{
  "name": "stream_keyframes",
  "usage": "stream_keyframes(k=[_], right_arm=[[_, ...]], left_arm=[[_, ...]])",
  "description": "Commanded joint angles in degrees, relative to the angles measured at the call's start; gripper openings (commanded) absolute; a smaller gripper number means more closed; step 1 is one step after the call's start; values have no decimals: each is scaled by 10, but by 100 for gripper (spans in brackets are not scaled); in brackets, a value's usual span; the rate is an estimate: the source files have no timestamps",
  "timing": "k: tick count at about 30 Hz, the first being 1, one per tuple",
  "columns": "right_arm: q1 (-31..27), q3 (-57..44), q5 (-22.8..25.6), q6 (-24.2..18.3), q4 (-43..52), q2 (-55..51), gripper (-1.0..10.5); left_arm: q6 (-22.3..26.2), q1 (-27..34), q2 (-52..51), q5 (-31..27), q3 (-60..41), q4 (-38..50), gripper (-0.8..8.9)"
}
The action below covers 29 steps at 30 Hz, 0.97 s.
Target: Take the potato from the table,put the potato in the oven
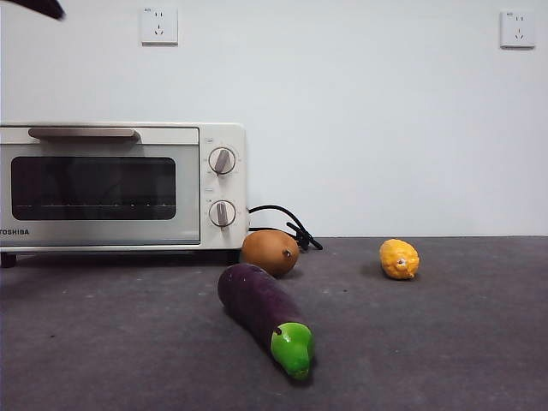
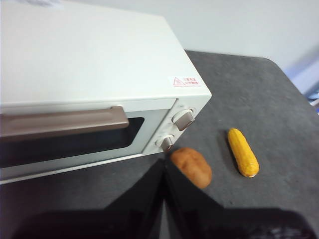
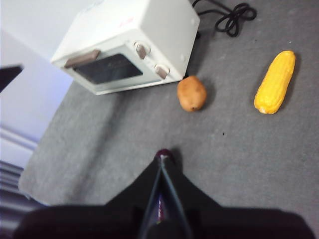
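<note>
The brown-orange potato (image 1: 271, 251) lies on the dark grey table (image 1: 445, 342) just right of the oven's front corner. In the wrist views the potato (image 2: 192, 167) (image 3: 191, 93) lies bare with nothing touching it. The cream-white oven (image 1: 120, 184) (image 2: 94, 64) (image 3: 124, 40) stands at the left with its glass door shut. My left gripper (image 2: 163, 167) hovers shut and empty above the table, well away from the potato and the oven's knobs. Out of the front view, my right gripper (image 3: 163, 158) is also shut and empty.
A purple eggplant (image 1: 261, 312) with a green tip lies in front of the potato. Right of the potato lies a yellow corn cob (image 1: 399, 259) (image 2: 243, 152) (image 3: 275, 81). The oven's black cord (image 1: 287, 224) (image 3: 227, 17) coils behind. A black arm tip (image 1: 38, 7) shows at the top left corner.
</note>
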Motion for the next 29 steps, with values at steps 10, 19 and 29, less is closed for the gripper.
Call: stream_keyframes(k=[10,19,29], right_arm=[[0,5,-21,-45,-15,-2,5],[0,5,-19,-56,-14,2,5],[0,5,-19,-60,-13,19,5]], left_arm=[[-86,55,176,73,89,35,-5],[-102,65,223,38,116,49,-6],[-103,64,250,-9,116,44,-5]])
